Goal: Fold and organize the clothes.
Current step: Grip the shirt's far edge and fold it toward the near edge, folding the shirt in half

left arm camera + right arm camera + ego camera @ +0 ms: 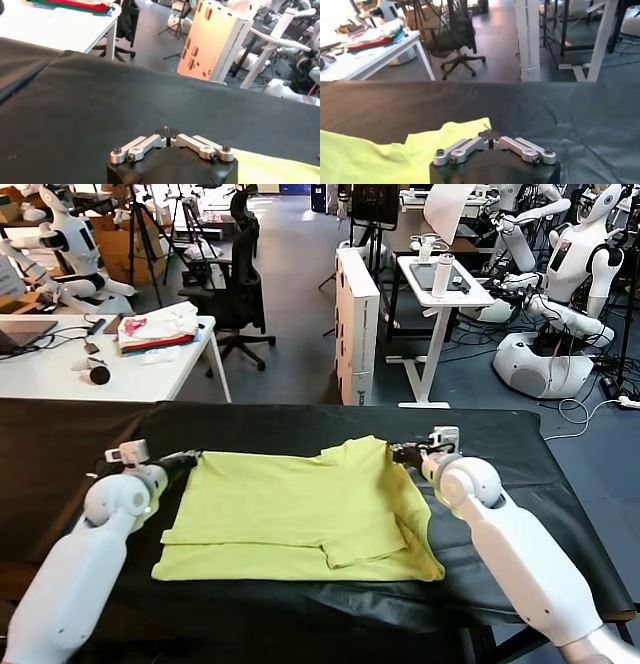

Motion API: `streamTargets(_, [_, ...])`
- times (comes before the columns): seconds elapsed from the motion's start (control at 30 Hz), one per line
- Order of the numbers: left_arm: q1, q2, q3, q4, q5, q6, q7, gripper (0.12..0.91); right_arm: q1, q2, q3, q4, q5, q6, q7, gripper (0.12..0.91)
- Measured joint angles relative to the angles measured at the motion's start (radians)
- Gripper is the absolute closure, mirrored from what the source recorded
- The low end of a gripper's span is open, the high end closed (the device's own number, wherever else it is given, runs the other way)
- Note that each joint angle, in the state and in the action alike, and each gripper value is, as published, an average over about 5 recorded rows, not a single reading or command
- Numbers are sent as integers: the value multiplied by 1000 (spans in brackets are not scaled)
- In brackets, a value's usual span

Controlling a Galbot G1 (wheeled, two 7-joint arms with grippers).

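Lime-yellow fabric fills the middle of our head view: the T-shirt lies partly folded on the black table cover, its lower edge doubled up and a sleeve turned in at about 5 o'clock of its centre. Our left gripper sits at the shirt's 10 o'clock corner and our right gripper at its 2 o'clock corner; both fingertips are small and partly masked by the wrists, so we cannot make out from here whether cloth is pinched. A stack of folded cloth rests on the white desk far off at 11 o'clock.

From the left wrist, our left gripper shows its linkage drawn together, jaws closed; the tips hide behind the body. Only a strip of the T-shirt shows, cut off by the frame edge.

From the right wrist, our right gripper is likewise closed, its tips right at the T-shirt edge; a grip cannot be confirmed.
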Motion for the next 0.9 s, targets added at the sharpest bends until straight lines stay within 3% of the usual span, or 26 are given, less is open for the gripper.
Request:
streamTargets(0.47, [285,45,-175,-307,-63,2,-14,881,-216,-133,141,267,70,-39,17,887])
streamTargets(0.9, [484,7,-301,-435,-59,-3,-23,881,-424,-241,232,421,84,-92,59,887])
